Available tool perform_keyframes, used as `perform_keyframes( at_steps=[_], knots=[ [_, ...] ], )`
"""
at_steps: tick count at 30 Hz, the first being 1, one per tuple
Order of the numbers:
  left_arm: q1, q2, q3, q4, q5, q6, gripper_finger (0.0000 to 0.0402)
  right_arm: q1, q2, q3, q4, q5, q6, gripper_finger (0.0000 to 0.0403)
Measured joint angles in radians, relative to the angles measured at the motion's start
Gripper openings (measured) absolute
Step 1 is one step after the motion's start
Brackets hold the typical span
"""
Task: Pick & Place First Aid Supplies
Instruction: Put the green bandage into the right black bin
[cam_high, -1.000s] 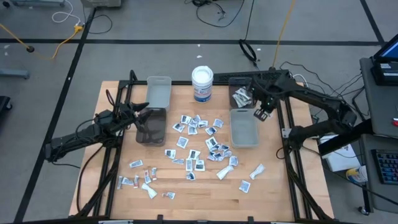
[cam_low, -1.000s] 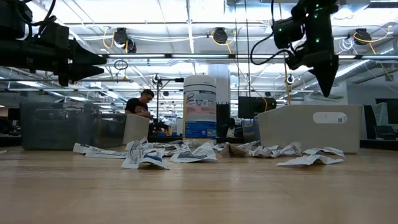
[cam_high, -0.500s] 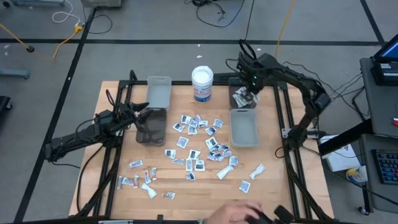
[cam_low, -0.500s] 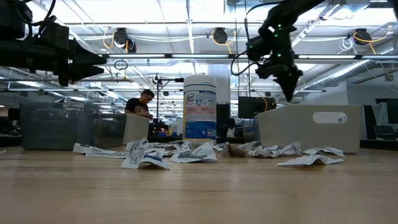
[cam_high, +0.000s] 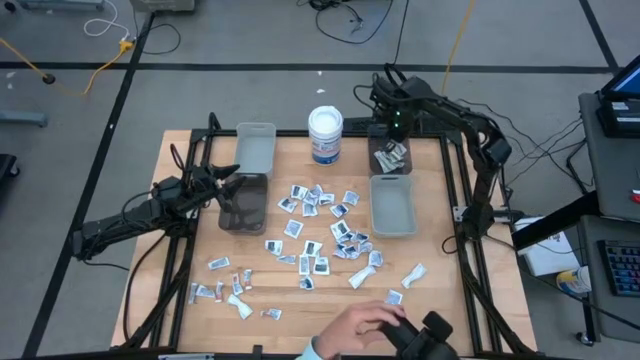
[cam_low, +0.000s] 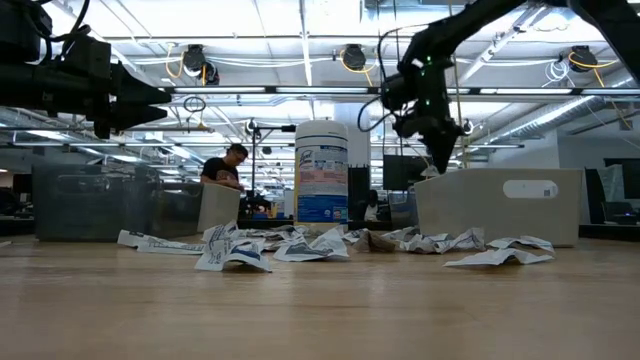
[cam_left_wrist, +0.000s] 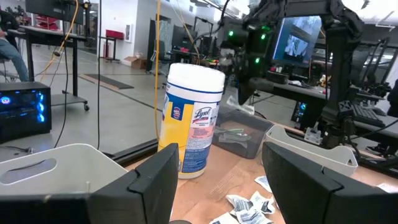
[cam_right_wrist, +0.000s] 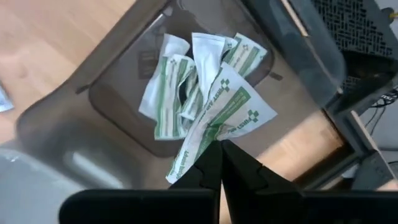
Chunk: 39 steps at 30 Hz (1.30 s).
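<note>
In the high view, the right gripper (cam_high: 397, 135) is held over the clear bin (cam_high: 391, 158) at the table's far right, where greenish sachets (cam_high: 390, 157) are piled. The left gripper (cam_high: 232, 177) is poised at the dark bin (cam_high: 243, 203) on the left. Small packets (cam_high: 318, 235) are scattered across the middle of the table (cam_high: 480, 300), between the dark bin and a grey bin (cam_high: 393, 205). The tub (cam_high: 325, 135) is set at the far edge, beside a second grey bin (cam_high: 255, 148). A hand (cam_high: 365, 325) is seen at the near edge.

In the low view, the right gripper (cam_low: 437, 150) is hung above the bins to the right of the tub (cam_low: 322, 172).

In the left wrist view, the left fingers (cam_left_wrist: 155, 180) are spread wide, released, with nothing between them.

In the right wrist view, the right gripper (cam_right_wrist: 219, 154) is clenched on a sachet (cam_right_wrist: 214, 121) above the clear bin (cam_right_wrist: 74, 124), over the other sachets (cam_right_wrist: 177, 81).
</note>
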Motion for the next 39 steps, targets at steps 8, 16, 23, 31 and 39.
perform_keyframes(
  at_steps=[8, 16, 23, 31, 39],
  knots=[
    [0.0, 0.0, 0.0, 0.0, 0.0, 0.0, 0.0237, 0.0, 0.017, -0.154, 0.176, -0.001, -0.031, 0.0],
    [0.0, 0.0, 0.0, 0.0, 0.0, 0.0, 0.0237, 0.0, 0.017, -0.172, 0.184, 0.026, -0.027, 0.0029],
    [0.0, 0.0, 0.0, 0.0, 0.0, 0.0, 0.0237, 0.0, 0.017, -0.172, 0.178, 0.023, -0.035, 0.0126],
    [0.0, 0.0, 0.0, 0.0, 0.0, 0.0, 0.0237, 0.009, -0.049, -0.171, 0.169, 0.024, -0.12, 0.019],
    [0.0, 0.0, 0.0, 0.0, 0.0, 0.0, 0.0237, 0.053, -0.173, -0.171, 0.048, 0.022, -0.222, 0.0183]
  ],
)
